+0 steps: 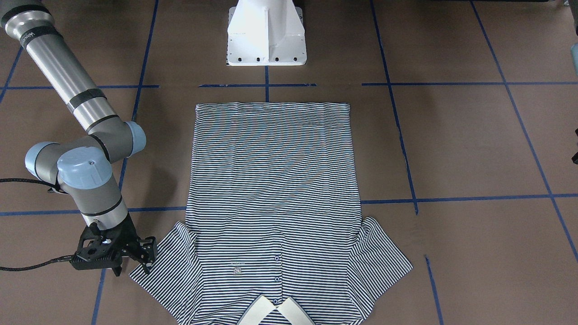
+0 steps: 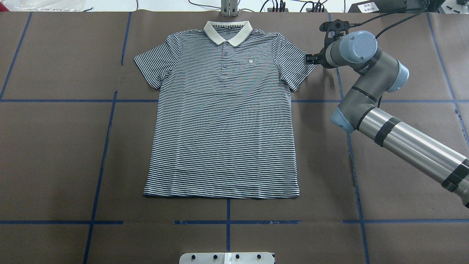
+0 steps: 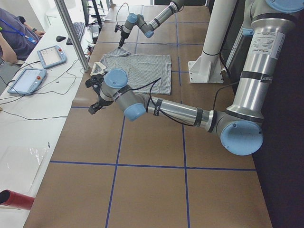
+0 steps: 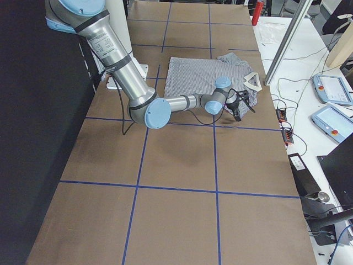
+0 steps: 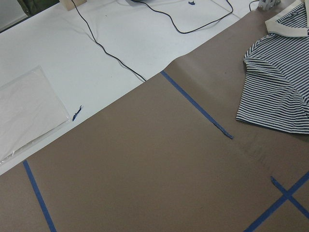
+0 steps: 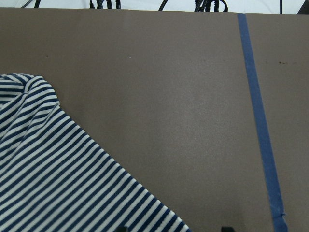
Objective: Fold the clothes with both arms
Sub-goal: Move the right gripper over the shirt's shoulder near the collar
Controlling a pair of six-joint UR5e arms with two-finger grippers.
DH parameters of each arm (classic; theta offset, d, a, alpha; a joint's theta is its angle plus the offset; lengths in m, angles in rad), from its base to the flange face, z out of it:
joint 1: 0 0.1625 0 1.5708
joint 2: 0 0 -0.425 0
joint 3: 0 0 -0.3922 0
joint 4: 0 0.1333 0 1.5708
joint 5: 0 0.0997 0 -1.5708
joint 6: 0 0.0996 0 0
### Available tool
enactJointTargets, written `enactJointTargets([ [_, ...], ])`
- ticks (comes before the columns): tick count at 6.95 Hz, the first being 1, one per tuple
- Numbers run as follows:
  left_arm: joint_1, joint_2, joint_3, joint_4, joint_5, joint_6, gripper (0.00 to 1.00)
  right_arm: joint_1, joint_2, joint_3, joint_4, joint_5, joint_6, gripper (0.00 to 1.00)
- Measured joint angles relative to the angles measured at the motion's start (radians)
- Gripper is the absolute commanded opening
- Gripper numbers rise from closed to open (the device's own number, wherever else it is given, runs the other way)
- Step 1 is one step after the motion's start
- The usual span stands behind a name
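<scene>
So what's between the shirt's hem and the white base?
Front-facing view: only bare brown paper and a blue tape line separate shirt from base.

Right arm [image 2: 384, 128] extended, right gripper [image 1: 132, 267] lowered with jaws apart at polo shirt [image 2: 223, 121] sleeve edge, left gripper [image 3: 94, 95] clear of opposite sleeve, jaws open.

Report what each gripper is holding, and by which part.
Nothing is held. The right gripper is open at the polo shirt's sleeve edge, which lies flat. The left gripper hangs over bare table, away from the shirt.
</scene>
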Motion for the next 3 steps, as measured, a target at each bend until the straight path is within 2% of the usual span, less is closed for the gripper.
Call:
enactJointTargets([
  [1, 0.0, 0.0, 0.0, 0.0, 0.0, 0.0, 1.0, -0.001, 0.0, -0.001, 0.0, 0.0, 0.0, 0.7],
  [2, 0.0, 0.001, 0.001, 0.0, 0.0, 0.0, 1.0, -0.001, 0.0, -0.003, 0.0, 0.0, 0.0, 0.63],
  [3, 0.0, 0.001, 0.002, 0.0, 0.0, 0.0, 1.0, -0.001, 0.0, -0.005, 0.0, 0.0, 0.0, 0.25],
])
